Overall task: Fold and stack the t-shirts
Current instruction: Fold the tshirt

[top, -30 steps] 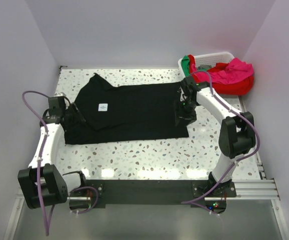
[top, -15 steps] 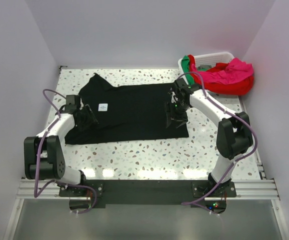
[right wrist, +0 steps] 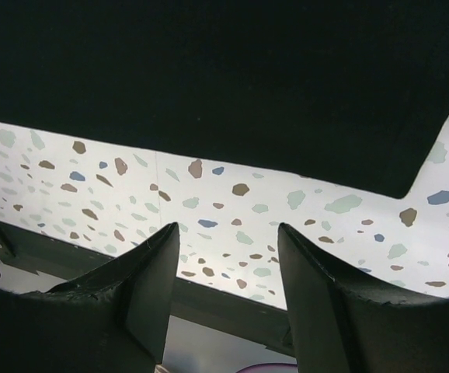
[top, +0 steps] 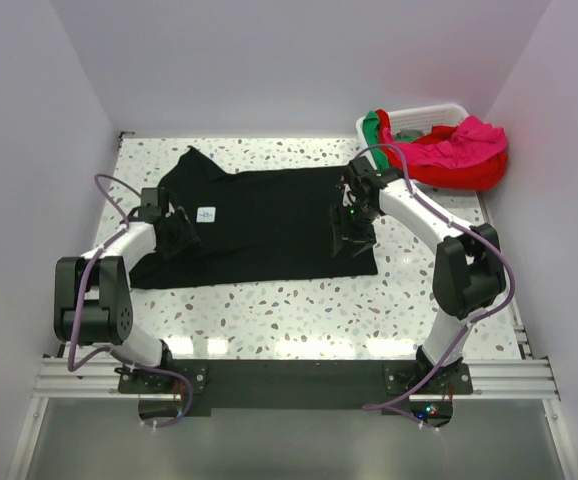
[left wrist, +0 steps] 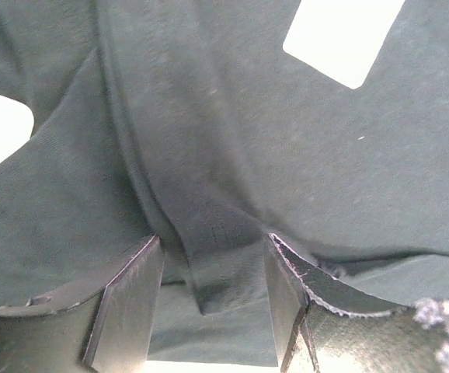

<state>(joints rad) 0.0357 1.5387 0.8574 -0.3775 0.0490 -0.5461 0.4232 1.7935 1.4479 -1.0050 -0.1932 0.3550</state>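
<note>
A black t-shirt (top: 269, 215) lies spread flat on the speckled table (top: 299, 310), its white neck label (top: 206, 214) showing near the left end. My left gripper (top: 179, 236) stands open low over the shirt's left part, a raised fold of black cloth (left wrist: 209, 256) between its fingers (left wrist: 127, 299). Above the shirt's right hem my right gripper (top: 352, 238) hangs open with nothing in it; past its fingers (right wrist: 158, 268) I see the hem (right wrist: 232, 159) and bare table. Red (top: 469, 172), magenta-pink (top: 469, 138) and green (top: 372, 125) shirts are piled in the basket.
A white slatted basket (top: 424, 112) stands at the back right corner, heaped with shirts. Walls close in the table on the left, back and right. A black rail (top: 299, 380) runs along the near edge between the arm bases.
My left gripper has slid right onto the shirt, closer to the neck label. The right gripper shifted left over the hem a second ago and has held still since.
</note>
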